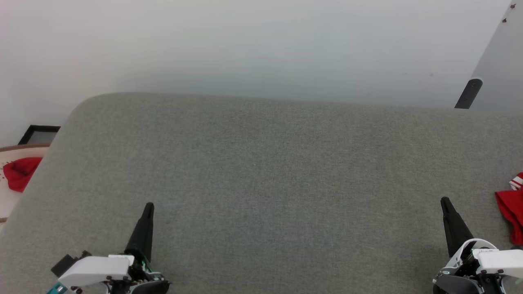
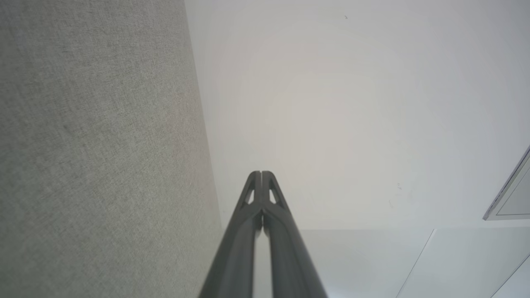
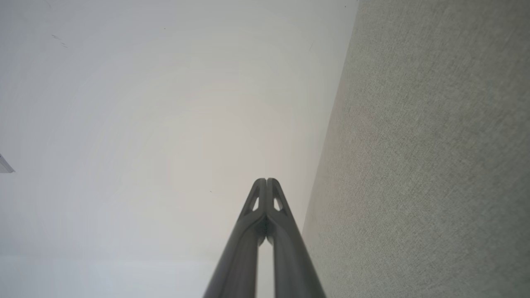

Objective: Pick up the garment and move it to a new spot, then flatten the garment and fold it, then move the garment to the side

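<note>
Tapered black left end effector (image 1: 149,206), tips together, over coarse grey upholstery (image 1: 261,175)

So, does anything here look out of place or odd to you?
Only the garment: it lies crumpled at the far right edge of the gray cushion, partly outside the head view. The left claw and right claw are shut, holding nothing.

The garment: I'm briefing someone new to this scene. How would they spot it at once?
Start at the grey fabric-covered surface and follow it right, beyond the right pincer. The garment is the crumpled red cloth there. Its red-and-white striped trim sets it apart from the plain red cloth far left, off the surface.
</note>
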